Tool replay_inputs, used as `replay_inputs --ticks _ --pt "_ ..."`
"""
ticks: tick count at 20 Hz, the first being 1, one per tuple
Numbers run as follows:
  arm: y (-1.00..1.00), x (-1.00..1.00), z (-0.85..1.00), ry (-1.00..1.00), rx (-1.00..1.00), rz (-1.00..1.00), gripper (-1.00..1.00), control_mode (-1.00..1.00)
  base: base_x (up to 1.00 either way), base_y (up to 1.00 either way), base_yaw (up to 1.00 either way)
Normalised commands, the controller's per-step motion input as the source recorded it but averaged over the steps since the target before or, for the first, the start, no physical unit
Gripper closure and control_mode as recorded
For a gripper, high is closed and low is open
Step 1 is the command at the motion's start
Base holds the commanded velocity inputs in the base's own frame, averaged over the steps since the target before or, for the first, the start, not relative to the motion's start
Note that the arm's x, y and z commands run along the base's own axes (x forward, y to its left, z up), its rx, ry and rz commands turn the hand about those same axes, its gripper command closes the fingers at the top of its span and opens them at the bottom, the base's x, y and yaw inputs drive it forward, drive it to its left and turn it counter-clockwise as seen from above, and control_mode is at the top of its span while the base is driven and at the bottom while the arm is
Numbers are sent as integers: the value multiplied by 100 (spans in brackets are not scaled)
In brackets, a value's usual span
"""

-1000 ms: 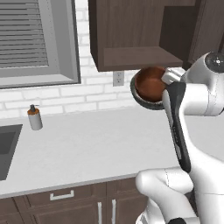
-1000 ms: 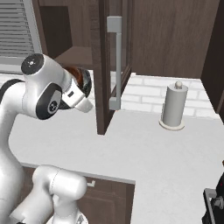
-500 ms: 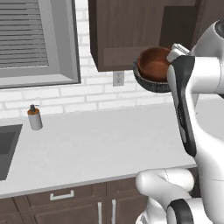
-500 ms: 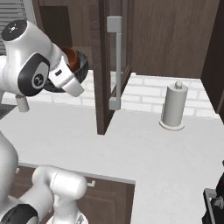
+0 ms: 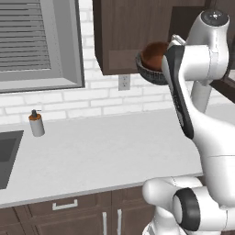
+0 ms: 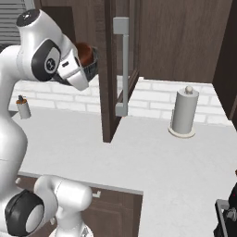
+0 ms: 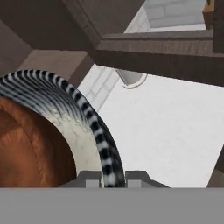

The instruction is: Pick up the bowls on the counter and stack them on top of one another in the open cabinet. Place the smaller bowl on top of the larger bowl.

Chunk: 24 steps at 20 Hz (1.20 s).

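Note:
The larger grey bowl (image 5: pixel 148 73) hangs in the air in front of the dark wall cabinet (image 5: pixel 128 36), well above the counter (image 5: pixel 105 151). The reddish-brown smaller bowl (image 5: pixel 154 53) sits nested inside it. In the hand view my gripper (image 7: pixel 111 177) is shut on the striped rim of the larger bowl (image 7: pixel 98 131), one fingertip (image 7: pixel 89 178) inside and one outside. The smaller bowl (image 7: pixel 30 148) lies against the pale speckled inside. From the right, both bowls (image 6: pixel 88 58) are level with the cabinet's open door (image 6: pixel 110 69).
A soap dispenser (image 5: pixel 36 124) stands by the sink (image 5: pixel 7 156) at the left. A paper towel holder (image 6: pixel 183 113) stands on the counter right of the door. The door's silver handle (image 6: pixel 122 65) juts out near the bowls. The cabinet's floor edge (image 7: pixel 162 57) lies ahead.
The arm has lifted the two nested bowls higher, from below the cabinet's bottom edge to level with its front.

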Motion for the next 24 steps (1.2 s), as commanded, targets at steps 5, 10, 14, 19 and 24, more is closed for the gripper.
replay_inputs --ticks 5,10,14,19,24 --pt "0 0 4 -4 14 -24 100 -100 0 0 0" --pt "0 -1 17 -7 15 -15 100 -100 0 0 0" --pt "14 3 2 -4 7 -5 100 -100 0 0 0" --pt "41 53 0 -2 3 -3 100 -100 0 0 0" --pt "33 66 0 0 0 0 100 -100 0 0 0"
